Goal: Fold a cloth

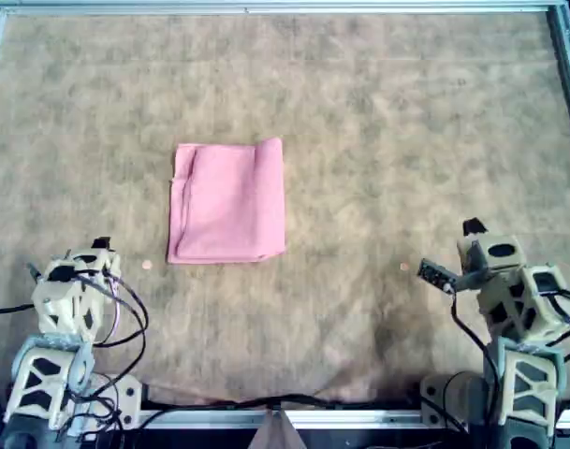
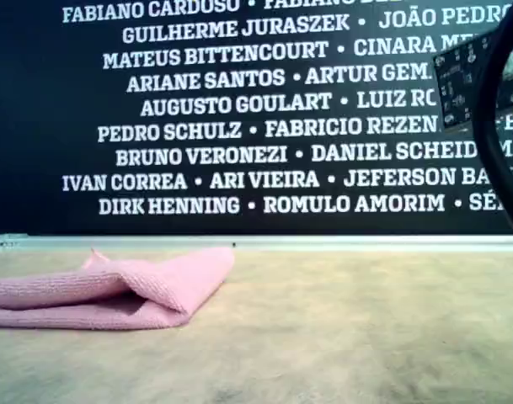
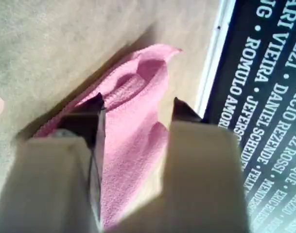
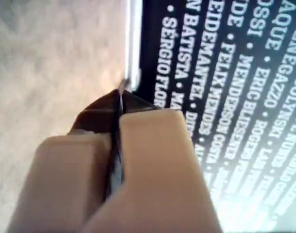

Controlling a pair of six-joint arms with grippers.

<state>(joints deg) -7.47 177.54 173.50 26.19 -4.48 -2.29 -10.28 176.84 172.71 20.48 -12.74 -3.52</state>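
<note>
The cloth (image 1: 228,202) lay folded into an upright rectangle on the mottled brown mat (image 1: 406,122), well apart from both arms and nearer the left gripper (image 1: 101,245) than the right gripper (image 1: 474,227). In the overhead view it sat ahead of the left gripper and off toward the centre of the mat, with a raised fold running down near its right edge and a doubled hem along its left edge. The left gripper rested at the overhead view's lower left, its two fingers spread apart with nothing between them; in the left wrist view (image 3: 136,104) the cloth (image 3: 133,121) appeared through the gap between the fingers, beyond their tips and not touched by them. The right gripper rested at the overhead view's lower right, far to the side of the cloth; in the right wrist view (image 4: 120,97) its fingers were pressed together, tip against tip, with nothing held. Beyond its tips lay bare mat (image 4: 50,58) and the metal rail (image 4: 134,39) at the far edge of the table. In the exterior view the cloth (image 2: 113,290) lay at the exterior view's left, its layers stacked loosely with the upper layer bulging and one small corner sticking up. Behind the table stood a dark wall (image 2: 239,109) printed with white names. Two small pale dots (image 1: 147,266) marked the mat, one just beside each gripper.
</note>
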